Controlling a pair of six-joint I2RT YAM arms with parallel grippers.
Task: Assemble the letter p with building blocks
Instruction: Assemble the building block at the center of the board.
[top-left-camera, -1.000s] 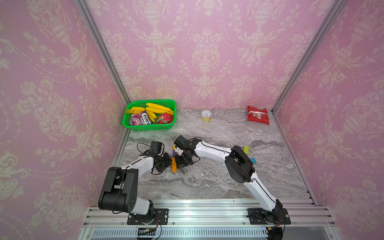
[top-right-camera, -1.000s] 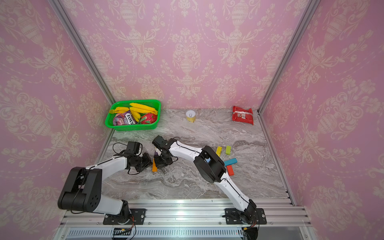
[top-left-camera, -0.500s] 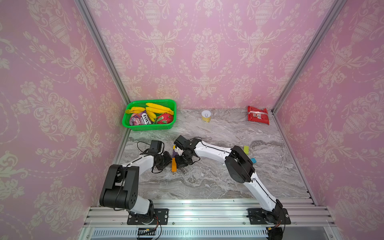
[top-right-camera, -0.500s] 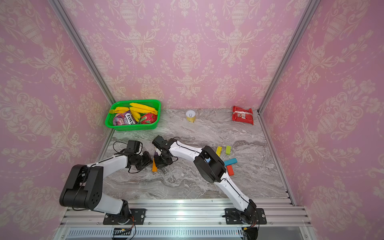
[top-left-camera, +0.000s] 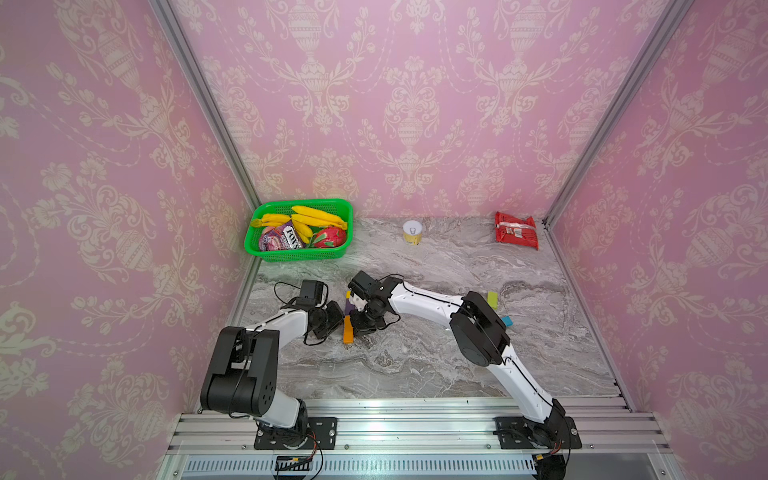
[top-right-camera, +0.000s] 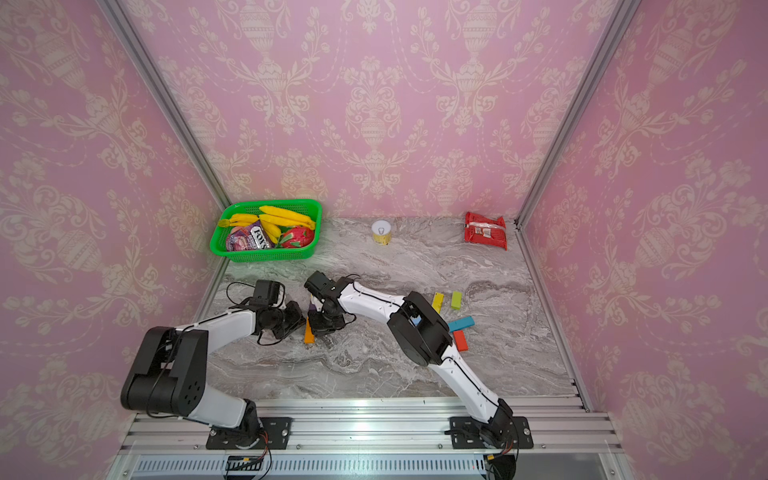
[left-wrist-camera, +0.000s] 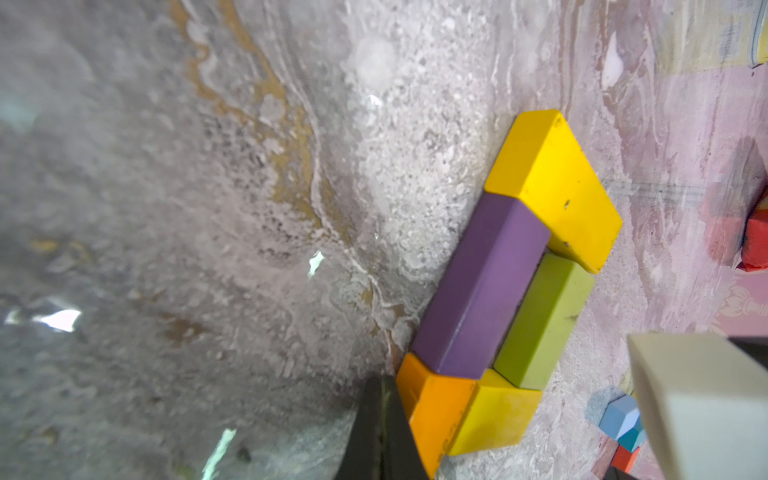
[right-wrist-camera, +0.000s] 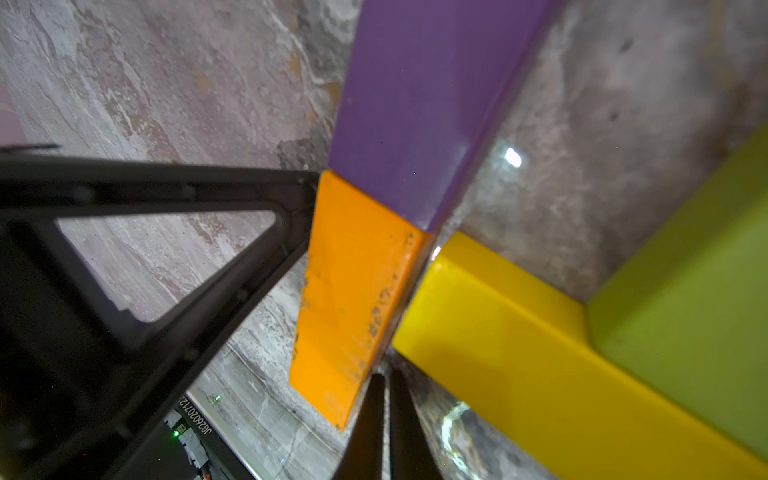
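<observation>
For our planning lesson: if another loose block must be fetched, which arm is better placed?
Right, probably. The loose yellow block, lime block, blue block and red block lie by the right arm's elbow. The left gripper, shut, sits against the orange block, across the letter from them.

Joined blks, 5: 2 yellow blocks (left-wrist-camera: 552, 187), 1 purple block (left-wrist-camera: 482, 286), 1 lime block (left-wrist-camera: 544, 320), 1 orange block (left-wrist-camera: 436, 407). Loose in a top view, 5: loose yellow block (top-right-camera: 437, 302), loose lime block (top-right-camera: 456, 300), teal block, light blue block, red block (top-right-camera: 460, 340). Also 1 green basket (top-right-camera: 266, 257), 1 can (top-right-camera: 381, 232), 1 red snack pkt (top-right-camera: 485, 230), 2 robot arms (top-right-camera: 224, 328).
</observation>
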